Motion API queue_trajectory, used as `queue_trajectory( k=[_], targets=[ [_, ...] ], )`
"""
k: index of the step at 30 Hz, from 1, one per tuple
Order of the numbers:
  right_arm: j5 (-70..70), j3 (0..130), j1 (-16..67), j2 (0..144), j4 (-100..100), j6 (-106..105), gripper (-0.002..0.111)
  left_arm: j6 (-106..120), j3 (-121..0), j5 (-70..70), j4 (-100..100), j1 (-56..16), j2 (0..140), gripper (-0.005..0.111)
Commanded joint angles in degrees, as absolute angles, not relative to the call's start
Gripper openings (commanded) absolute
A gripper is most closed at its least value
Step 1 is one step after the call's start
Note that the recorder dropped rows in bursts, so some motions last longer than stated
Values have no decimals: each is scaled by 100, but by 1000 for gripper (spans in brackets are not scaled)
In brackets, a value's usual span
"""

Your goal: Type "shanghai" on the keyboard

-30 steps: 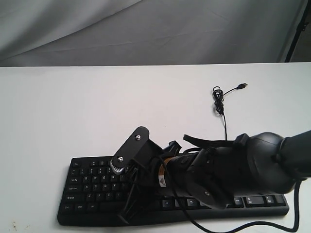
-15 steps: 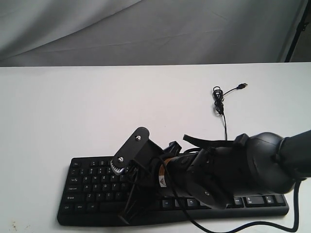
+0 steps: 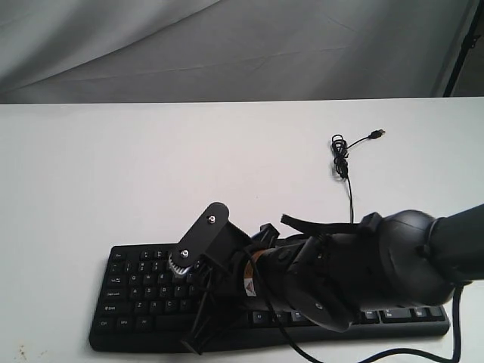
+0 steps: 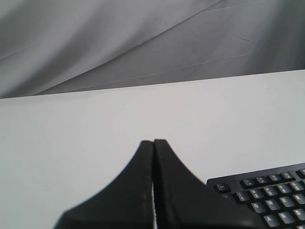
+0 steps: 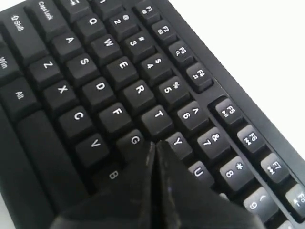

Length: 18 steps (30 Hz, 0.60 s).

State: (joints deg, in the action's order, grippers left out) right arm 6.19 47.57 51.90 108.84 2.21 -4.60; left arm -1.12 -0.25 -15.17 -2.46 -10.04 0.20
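Observation:
The black keyboard (image 3: 144, 291) lies along the near edge of the white table. Its thin cable (image 3: 349, 189) runs back to a coiled bundle and plug (image 3: 378, 134). My right gripper (image 3: 206, 295) reaches across from the right and points down onto the letter keys. In the right wrist view, the right gripper (image 5: 155, 143) is shut, its tip between G (image 5: 135, 140) and Y (image 5: 177, 141), hiding the key under it. My left gripper (image 4: 153, 141) is shut with nothing in it, over bare table beside the keyboard's corner (image 4: 267, 200). It does not show in the exterior view.
The bulky black right arm (image 3: 378, 265) covers the keyboard's middle and right part. White table (image 3: 113, 174) stretches behind the keyboard to a grey cloth backdrop (image 3: 227, 45). A dark pole (image 3: 460, 45) stands at the far right.
The right arm and its wrist camera mount have shifted slightly left and lower over the keyboard. Keyboard and cable have not moved.

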Motion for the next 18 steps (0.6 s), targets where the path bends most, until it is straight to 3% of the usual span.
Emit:
queue_trajectory(
  k=[1,11,18],
  targets=[
    [642,4720,5198,10955,267,-469,0,-128,0,-1484,-274,-1024,0,0],
    [472,4803,5213,10497,267,-469,0,-128,0,-1484,-274,-1024,0,0],
    [-229,5786,5619,10644,351,-509,0,-128,0,-1484,-274,-1024,0,0]
  ],
)
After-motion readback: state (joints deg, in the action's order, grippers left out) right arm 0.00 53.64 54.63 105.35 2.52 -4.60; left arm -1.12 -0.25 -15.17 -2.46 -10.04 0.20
